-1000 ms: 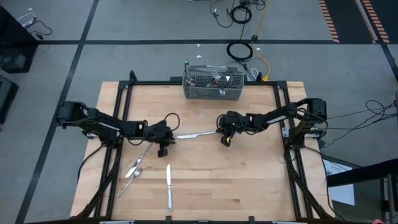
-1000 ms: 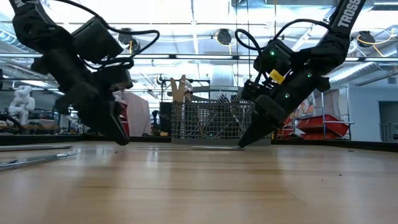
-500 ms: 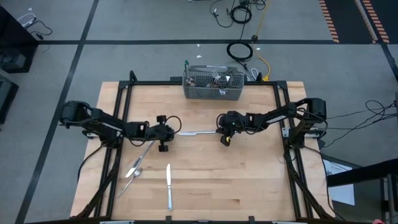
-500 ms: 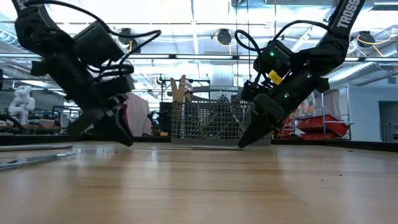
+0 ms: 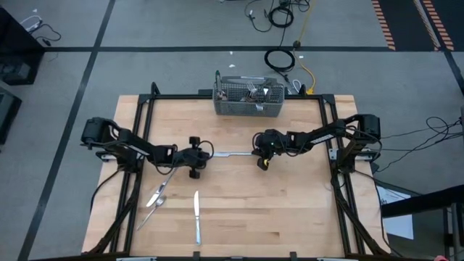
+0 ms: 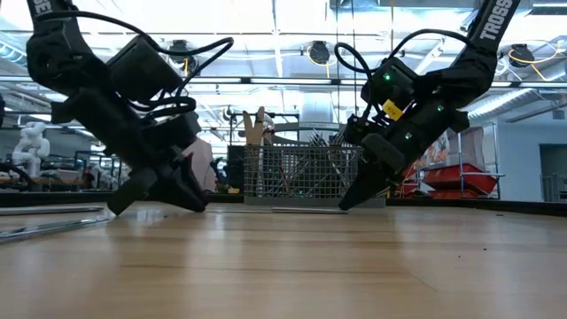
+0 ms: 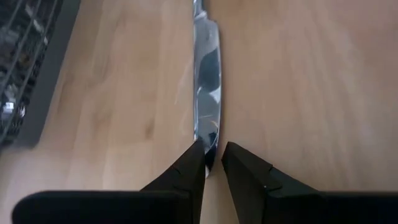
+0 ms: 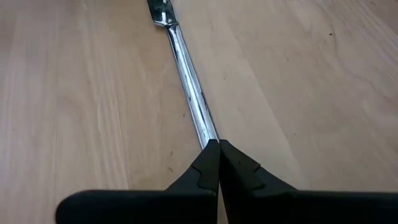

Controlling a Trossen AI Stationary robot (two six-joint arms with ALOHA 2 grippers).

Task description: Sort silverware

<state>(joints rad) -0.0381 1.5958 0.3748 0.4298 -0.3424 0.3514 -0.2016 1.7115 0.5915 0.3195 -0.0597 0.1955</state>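
**A:** Start from overhead. What do you have?

**B:** In the high view I see one table knife (image 5: 230, 154) lying flat on the wooden surface (image 5: 290, 210) between both arms. My right gripper (image 5: 255, 151) sits at its handle end, my left gripper (image 5: 206, 153) at its blade end. Three more pieces of silverware (image 5: 174, 199) lie apart nearer the front left, and the wire basket (image 5: 249, 99) at the far edge already holds some cutlery.

**A:** And from surface level?

**B:** In the low view both grippers touch down on the wood, the basket behind them. The only writing I can read is part of white lettering on the right arm, "TROSS"; the rest is cut off.

**A:** Left wrist?

**B:** There the blade runs straight away from my jaws, which stand narrow with the blade tip between them. I judge it no pinch yet; the jaws are still part open.

**A:** Right wrist?

**B:** My jaws there are fully closed on the end of the handle. To do this well, I'd keep that grip steady, square the left jaws on the blade's flat, and lift both ends level so it doesn't twist. No labels in either wrist view.
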